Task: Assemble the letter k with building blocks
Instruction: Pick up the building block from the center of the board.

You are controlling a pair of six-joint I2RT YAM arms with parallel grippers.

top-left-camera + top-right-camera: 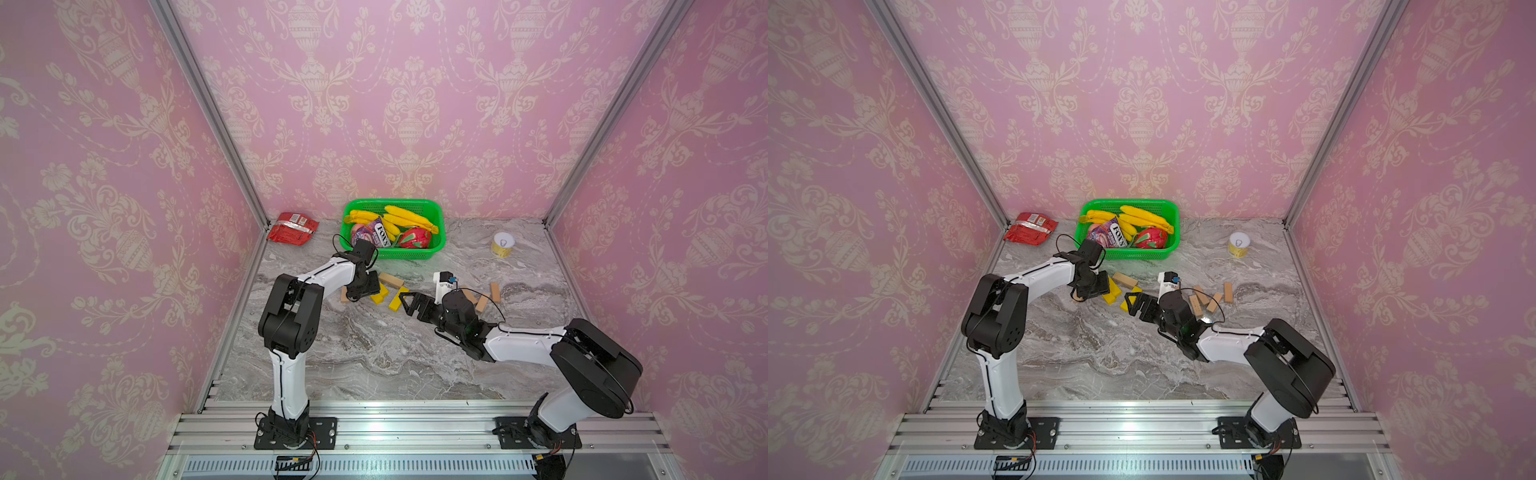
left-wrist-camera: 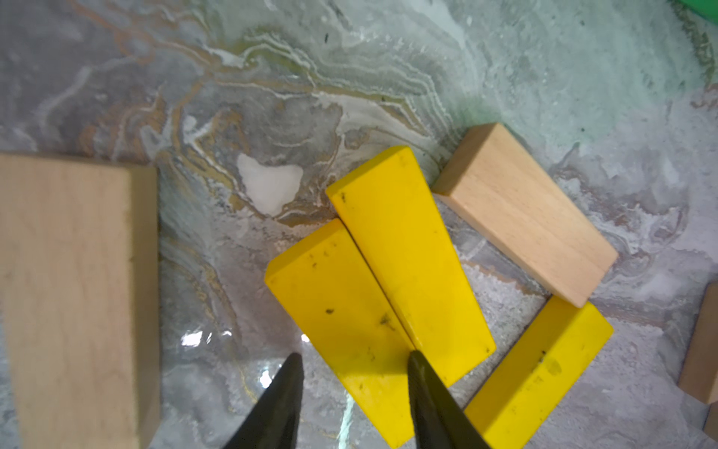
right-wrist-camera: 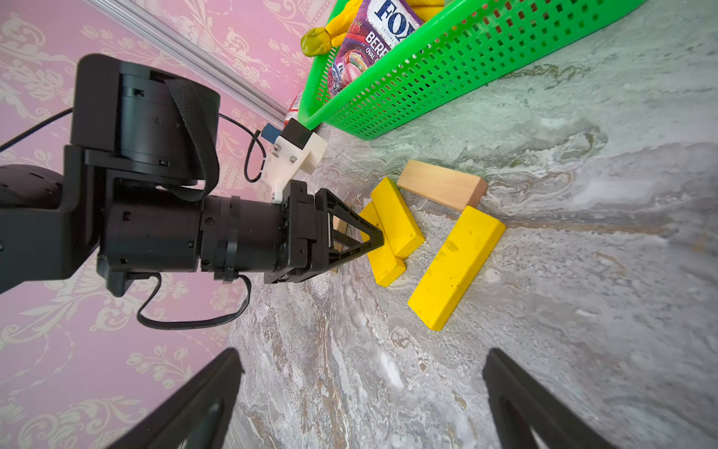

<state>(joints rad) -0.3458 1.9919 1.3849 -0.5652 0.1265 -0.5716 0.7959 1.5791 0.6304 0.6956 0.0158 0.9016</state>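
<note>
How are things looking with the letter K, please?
Left tool part open at two side-by-side yellow blocks, neither lifted. Right tool wide open, empty, facing third yellow block. No obstruction seen.

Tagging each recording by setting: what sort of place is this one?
Probably a staged robot test booth, not a real room: wallpaper panels held in aluminium posts, a marble-look tabletop, and arms bolted to a front rail.

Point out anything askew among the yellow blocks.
Two yellow blocks lie side by side, flat on the table, with their ends out of line, right at the left tool.
</note>
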